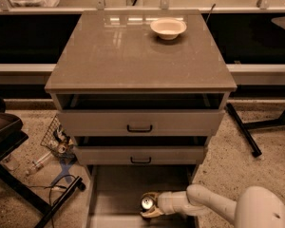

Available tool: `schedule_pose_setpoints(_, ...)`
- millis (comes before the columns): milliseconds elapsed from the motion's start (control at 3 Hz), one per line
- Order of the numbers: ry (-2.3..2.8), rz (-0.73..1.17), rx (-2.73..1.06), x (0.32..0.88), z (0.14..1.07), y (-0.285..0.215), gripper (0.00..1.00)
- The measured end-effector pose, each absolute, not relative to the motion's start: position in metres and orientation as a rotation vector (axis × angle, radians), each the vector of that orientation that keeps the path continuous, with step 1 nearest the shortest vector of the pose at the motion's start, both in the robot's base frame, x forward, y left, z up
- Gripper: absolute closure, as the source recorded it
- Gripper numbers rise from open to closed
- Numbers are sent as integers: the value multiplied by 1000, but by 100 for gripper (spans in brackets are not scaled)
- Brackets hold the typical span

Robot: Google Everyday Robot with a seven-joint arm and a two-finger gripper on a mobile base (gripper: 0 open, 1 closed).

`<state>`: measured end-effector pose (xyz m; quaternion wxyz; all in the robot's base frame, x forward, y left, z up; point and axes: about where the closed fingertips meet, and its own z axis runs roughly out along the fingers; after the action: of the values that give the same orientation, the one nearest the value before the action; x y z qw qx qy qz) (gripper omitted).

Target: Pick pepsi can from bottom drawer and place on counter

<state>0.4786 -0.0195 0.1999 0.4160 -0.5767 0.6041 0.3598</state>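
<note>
Up and to the left of the end effector (pixel 145 205), well apart from it, a wire basket (pixel 56 137) of clutter lies on the speckled floor. The bottom drawer (pixel 111 201) stands pulled out, and the end effector sits low inside it, toward its front. The pepsi can (pixel 147 202) stands upright on the drawer floor, silver top showing, between the end effector's two fingers (pixel 151 195), which are closed against its sides. Far above the end effector, a cream bowl (pixel 168 28) rests on the glossy worktop (pixel 133 56), toward its back right. The white arm (pixel 199 204) reaches in from the right.
</note>
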Motion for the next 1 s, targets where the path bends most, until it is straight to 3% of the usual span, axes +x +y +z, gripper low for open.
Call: schedule_pose_setpoints(1000, 1546, 898, -1232, 465, 368, -115, 100)
